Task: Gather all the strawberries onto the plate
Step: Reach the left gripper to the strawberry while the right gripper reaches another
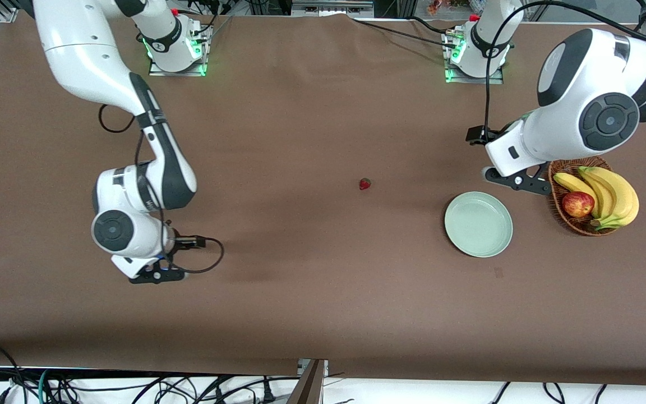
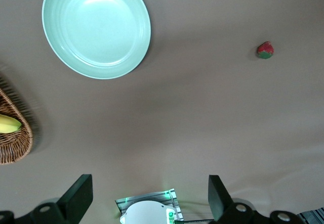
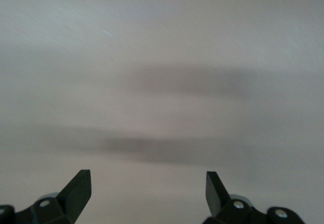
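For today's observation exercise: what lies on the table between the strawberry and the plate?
Nothing: in the front view and the left wrist view, only bare brown table separates the strawberry from the plate.

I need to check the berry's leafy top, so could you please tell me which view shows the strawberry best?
The left wrist view: the strawberry looks largest there, its red body and green top distinct. The front view shows it as a tiny red dot on the table. The right wrist view shows none.
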`<act>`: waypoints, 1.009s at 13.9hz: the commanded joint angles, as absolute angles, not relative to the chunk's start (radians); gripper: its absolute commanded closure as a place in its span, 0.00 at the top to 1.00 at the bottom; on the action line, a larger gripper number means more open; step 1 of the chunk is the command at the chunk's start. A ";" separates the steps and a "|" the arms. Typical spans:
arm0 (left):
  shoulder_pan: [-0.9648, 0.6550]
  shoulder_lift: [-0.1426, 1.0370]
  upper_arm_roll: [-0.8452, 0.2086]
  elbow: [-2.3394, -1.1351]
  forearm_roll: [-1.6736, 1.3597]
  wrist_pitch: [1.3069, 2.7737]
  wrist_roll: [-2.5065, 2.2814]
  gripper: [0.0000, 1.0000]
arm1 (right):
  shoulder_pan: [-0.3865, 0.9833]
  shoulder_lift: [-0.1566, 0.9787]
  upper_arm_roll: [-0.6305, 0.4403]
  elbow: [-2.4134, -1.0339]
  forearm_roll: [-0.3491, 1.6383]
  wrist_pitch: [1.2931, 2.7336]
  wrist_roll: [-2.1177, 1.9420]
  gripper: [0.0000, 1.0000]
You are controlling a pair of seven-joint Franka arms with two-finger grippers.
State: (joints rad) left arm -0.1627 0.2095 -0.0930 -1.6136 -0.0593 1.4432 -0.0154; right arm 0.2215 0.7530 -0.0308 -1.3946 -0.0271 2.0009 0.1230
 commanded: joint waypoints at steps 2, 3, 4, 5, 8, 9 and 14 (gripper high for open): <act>-0.175 0.239 -0.086 -1.600 -0.084 1.466 -0.023 1.00 | 0.181 0.612 -0.017 -1.635 -0.032 2.020 0.083 1.00; -0.207 0.256 -0.084 -1.603 -0.087 1.500 -0.041 1.00 | 0.178 0.591 -0.017 -1.675 -0.032 2.026 0.068 1.00; -0.234 0.274 -0.084 -1.609 -0.086 1.538 -0.110 1.00 | 0.169 0.572 -0.017 -1.718 -0.034 2.043 0.060 1.00; -0.248 0.293 -0.086 -1.617 -0.089 1.578 -0.195 1.00 | 0.163 0.545 -0.017 -1.768 -0.034 2.061 0.060 1.00; -0.317 0.382 -0.089 -1.617 -0.089 1.724 -0.401 1.00 | 0.155 0.477 -0.017 -1.917 -0.049 2.147 0.019 1.00; -0.342 0.414 -0.090 -1.617 -0.089 1.776 -0.461 1.00 | 0.141 0.465 -0.015 -1.954 -0.049 2.178 0.003 1.00; -0.452 0.549 -0.089 -1.652 -0.074 1.984 -0.592 1.00 | 0.135 0.423 -0.015 -2.127 -0.049 2.322 -0.015 1.00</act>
